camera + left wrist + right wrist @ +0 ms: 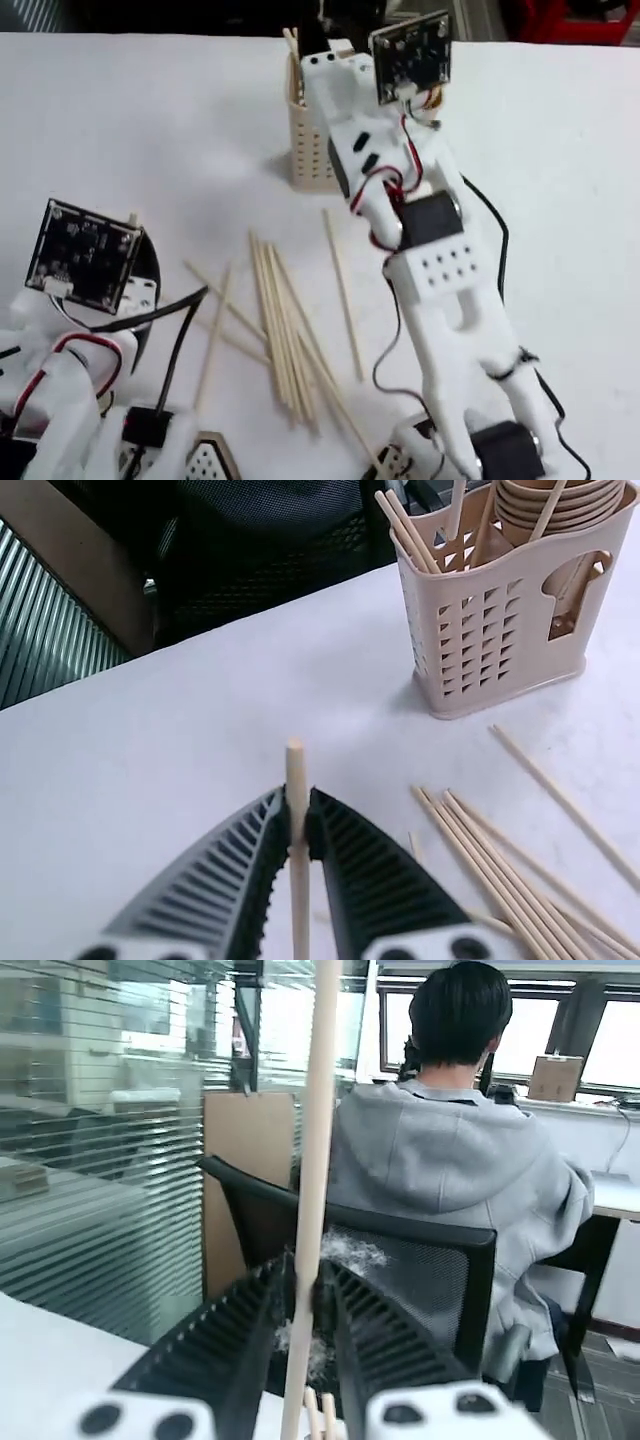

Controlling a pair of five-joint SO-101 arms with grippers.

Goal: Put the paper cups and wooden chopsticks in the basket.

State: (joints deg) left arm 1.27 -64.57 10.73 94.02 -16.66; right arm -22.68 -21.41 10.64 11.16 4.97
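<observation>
The beige slotted basket [312, 150] stands at the back of the table, with stacked paper cups [545, 505] and a few chopsticks [405, 525] upright inside it. Several wooden chopsticks [285, 330] lie loose on the table in front of it. My left gripper [297, 808] is at the near left, shut on one upright chopstick [296, 770] above the table. My right arm [420, 230] stretches to the basket. My right gripper [308, 1278] is shut on another chopstick [315, 1110], held upright; in the high view its fingers are seen past the end of the arm.
A single chopstick [342, 290] lies apart from the pile, close to the right arm. The white table [150, 130] has bare room at the back left. Cables run along both arms.
</observation>
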